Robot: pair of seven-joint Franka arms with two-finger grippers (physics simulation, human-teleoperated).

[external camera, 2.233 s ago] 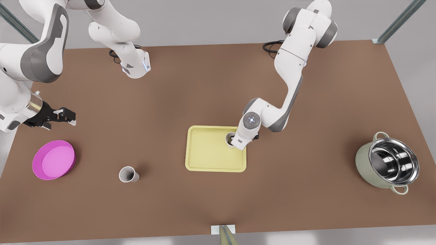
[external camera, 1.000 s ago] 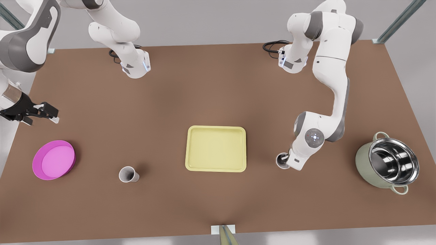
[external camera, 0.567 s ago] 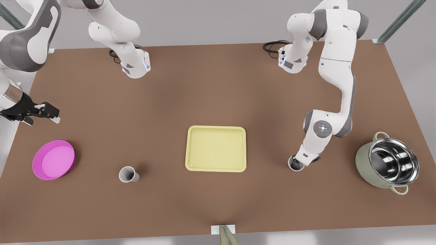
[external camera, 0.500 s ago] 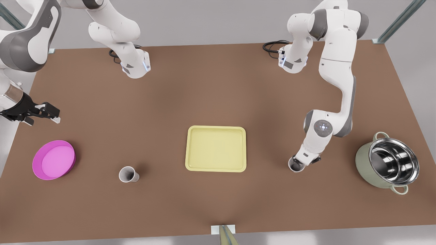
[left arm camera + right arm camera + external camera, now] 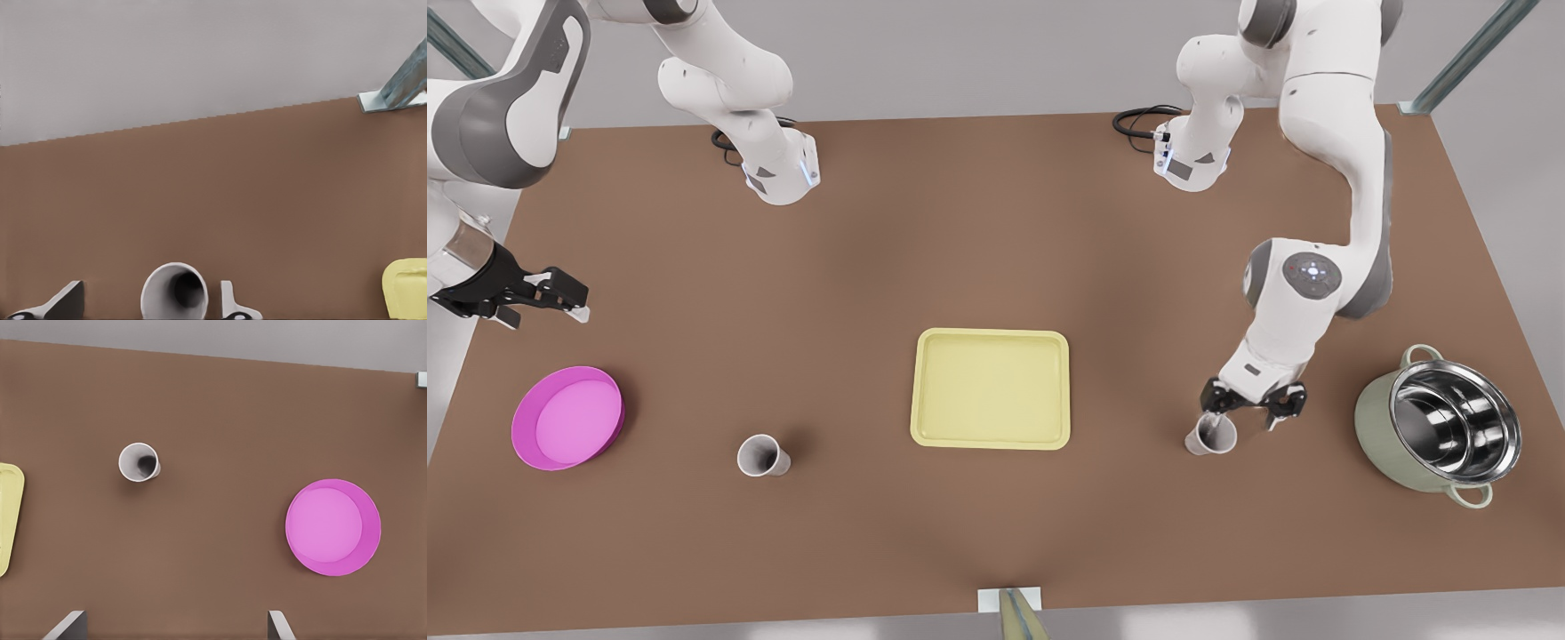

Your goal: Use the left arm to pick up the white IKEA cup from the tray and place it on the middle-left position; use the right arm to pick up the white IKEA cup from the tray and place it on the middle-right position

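The pale yellow tray [image 5: 990, 388] lies mid-table with nothing on it. One white cup [image 5: 1209, 437] stands on the brown tabletop off the tray's side, toward the front view's right. My left gripper [image 5: 1250, 402] hovers just above it, open; in the left wrist view the cup [image 5: 175, 293] sits between the spread fingertips [image 5: 230, 305], with the tray's corner [image 5: 407, 290] off to one side. A second white cup [image 5: 762, 456] stands toward the front view's left of the tray. My right gripper [image 5: 574, 300] waits open, high at the front view's far left, looking down on that cup [image 5: 139, 462].
A magenta bowl [image 5: 567, 417] rests near the front view's left edge and appears in the right wrist view too [image 5: 332, 527]. A steel pot [image 5: 1440, 427] stands at the front view's right, close to the left arm. Both arm bases sit at the table's far edge.
The left gripper carried the cup off the tray toward the front view's right, set it on the table, opened and rose slightly. The right gripper barely moved.
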